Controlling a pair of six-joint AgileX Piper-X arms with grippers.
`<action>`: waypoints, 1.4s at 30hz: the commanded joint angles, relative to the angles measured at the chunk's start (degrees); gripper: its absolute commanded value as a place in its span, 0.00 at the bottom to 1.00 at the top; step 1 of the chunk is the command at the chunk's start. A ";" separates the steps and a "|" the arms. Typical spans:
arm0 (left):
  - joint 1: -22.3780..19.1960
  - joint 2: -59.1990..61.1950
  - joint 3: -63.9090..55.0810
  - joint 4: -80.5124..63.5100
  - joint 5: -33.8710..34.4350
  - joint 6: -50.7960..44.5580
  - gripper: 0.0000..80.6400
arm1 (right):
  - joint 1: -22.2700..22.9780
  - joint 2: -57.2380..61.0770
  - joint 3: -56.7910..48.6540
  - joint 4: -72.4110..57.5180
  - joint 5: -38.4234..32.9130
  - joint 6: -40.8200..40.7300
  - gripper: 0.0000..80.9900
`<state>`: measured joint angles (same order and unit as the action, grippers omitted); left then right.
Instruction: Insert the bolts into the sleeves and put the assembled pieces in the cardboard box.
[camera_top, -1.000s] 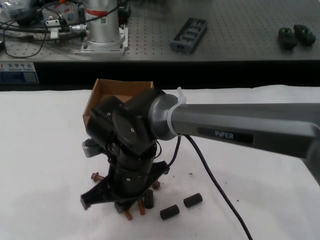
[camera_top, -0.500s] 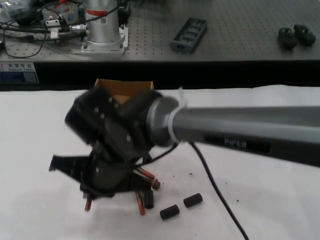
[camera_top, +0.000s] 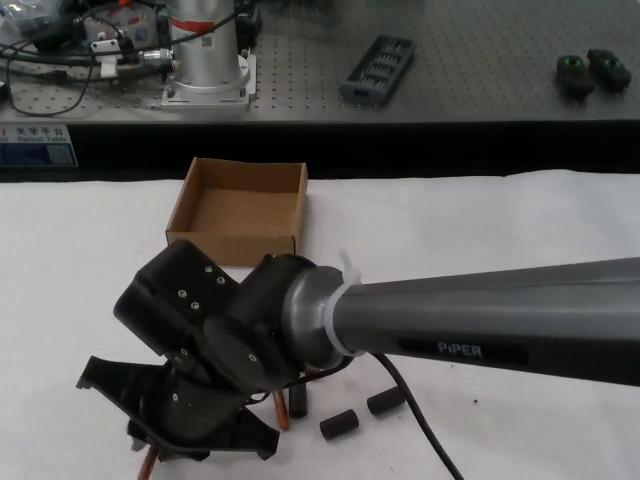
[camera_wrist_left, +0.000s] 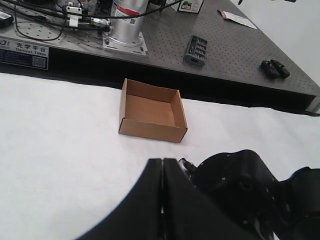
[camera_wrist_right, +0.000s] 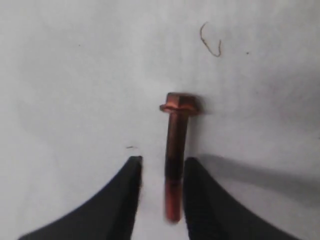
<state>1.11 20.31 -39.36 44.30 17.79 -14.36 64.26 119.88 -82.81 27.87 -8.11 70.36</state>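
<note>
My right gripper (camera_wrist_right: 160, 165) is opening around a copper bolt (camera_wrist_right: 176, 150), its fingers loose on either side of the shank, with the hex head sticking out over the white cloth. In the high view this gripper (camera_top: 150, 445) hangs low at the front left, the bolt (camera_top: 145, 466) poking out beneath it. Three black sleeves (camera_top: 339, 424) and another bolt (camera_top: 281, 408) lie on the cloth beside the arm. The open cardboard box (camera_top: 240, 205) stands farther back. My left gripper (camera_wrist_left: 162, 200) is shut on nothing, held above the cloth with the box (camera_wrist_left: 151, 111) ahead of it.
The right arm's grey forearm (camera_top: 480, 320) crosses the bench from the right, and its cable (camera_top: 420, 430) trails over the cloth. Behind the cloth is a perforated metal table with a metal post (camera_top: 205, 50), a grey block (camera_top: 377, 66) and cables.
The right arm has swung from the pile of bolts toward the front left, carrying one bolt along. The box, covered by the wrist before, now shows fully.
</note>
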 joint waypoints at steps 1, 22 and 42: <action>-0.26 -0.51 -0.74 -0.69 -0.53 -0.32 0.01 | -0.11 -0.64 -0.08 -1.25 -1.84 1.39 0.47; -0.26 5.95 -8.60 2.68 -4.79 7.70 0.01 | -3.54 -27.07 5.11 21.99 15.22 -57.07 0.32; -9.55 26.66 -8.48 6.79 0.44 8.57 0.01 | -5.04 -71.50 39.82 3.43 21.78 -61.57 0.06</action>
<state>-5.26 42.33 -47.38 49.65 17.34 -6.46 59.95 49.13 -45.52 31.66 12.30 10.18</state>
